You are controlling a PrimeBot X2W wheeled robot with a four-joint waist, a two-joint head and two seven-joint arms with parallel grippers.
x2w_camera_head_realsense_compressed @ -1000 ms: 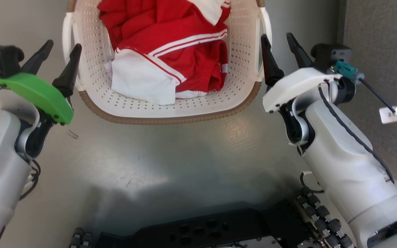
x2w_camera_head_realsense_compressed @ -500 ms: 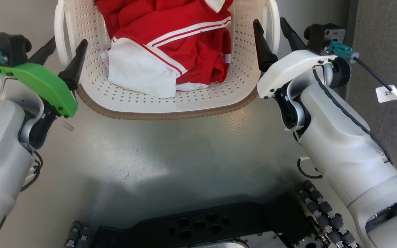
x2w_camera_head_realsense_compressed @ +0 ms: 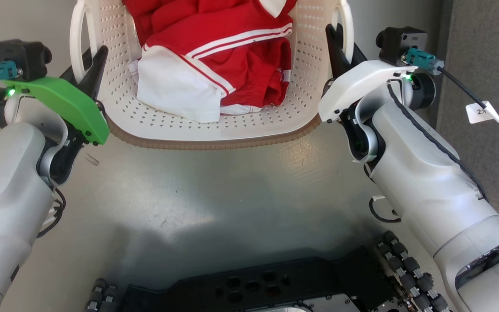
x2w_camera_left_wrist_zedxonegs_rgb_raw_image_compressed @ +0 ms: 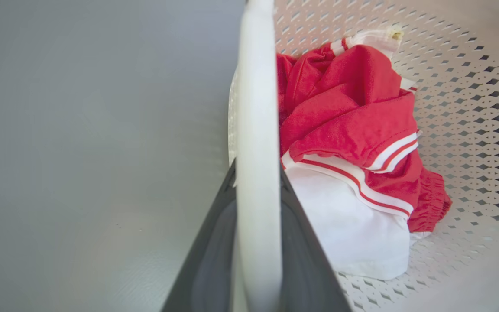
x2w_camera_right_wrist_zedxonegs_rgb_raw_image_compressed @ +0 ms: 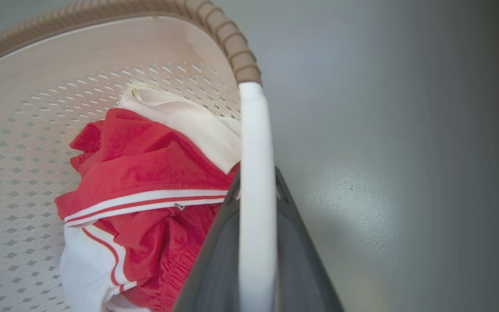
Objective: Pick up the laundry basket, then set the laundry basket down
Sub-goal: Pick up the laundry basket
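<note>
Head view: left tool (x2w_camera_head_realsense_compressed: pixel 93 55), right tool (x2w_camera_head_realsense_compressed: pixel 335 34) newly grip laundry basket (x2w_camera_head_realsense_compressed: pixel 215 143).

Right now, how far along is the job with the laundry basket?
Done: the reach. In hand: the grasp, with the left hand and the right hand each closed on a white side handle of the laundry basket. Left: the lift, then setting it down.

The head view's top edge cuts off the far part of the cream-white perforated plastic laundry basket (x2w_camera_head_realsense_compressed: pixel 215 145) and of the crumpled red-and-white garment (x2w_camera_head_realsense_compressed: pixel 223 56) inside it. There the left gripper (x2w_camera_head_realsense_compressed: pixel 93 54) has its outer finger partly behind a white handle (x2w_camera_head_realsense_compressed: pixel 76 47). In each wrist view a white handle covers the blurred dark jaws' inner faces. The print on the small white cable tag (x2w_camera_head_realsense_compressed: pixel 481 112) is unreadable.
</note>
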